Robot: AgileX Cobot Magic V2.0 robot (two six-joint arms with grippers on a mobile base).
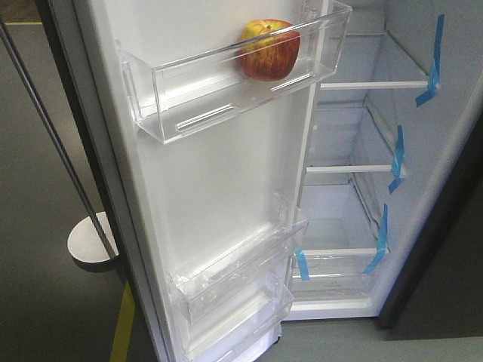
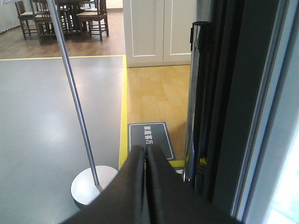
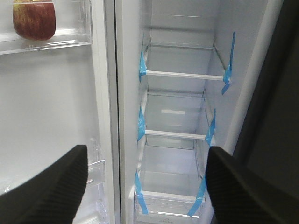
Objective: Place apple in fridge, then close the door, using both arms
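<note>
- Up around 12 o'clock in the front view, the apple (image 1: 269, 50) sat in the top clear bin (image 1: 226, 102) of the door (image 1: 219, 196), toward the bin's right end. Nothing was touching it.
- So part one looked done to me. The apple was inside the fridge (image 1: 355, 85), just on the door side rather than on one of the main shelves.
- The door itself stood wide open with its white inner face toward the camera, so closing it was the whole job left.
- The main compartment was over at 3 o'clock, shelves marked with blue tape strips (image 1: 434, 60).
- The right gripper (image 3: 147, 156) had its fingers (image 3: 51, 186) spread wide and held nothing. It faced the compartment, with the apple well apart at 11 o'clock in its own view.
- The left gripper (image 2: 144, 156) had its fingers pressed flat together with nothing between them. It was out by the door's dark outer side, with a shiny metal bar (image 2: 196, 93) at about 2 o'clock and a thin pole (image 2: 74, 93) on a round base at 8 o'clock.
- My guess: the left arm was the one lined up to push the door, though I couldn't see any contact with it yet.
</note>
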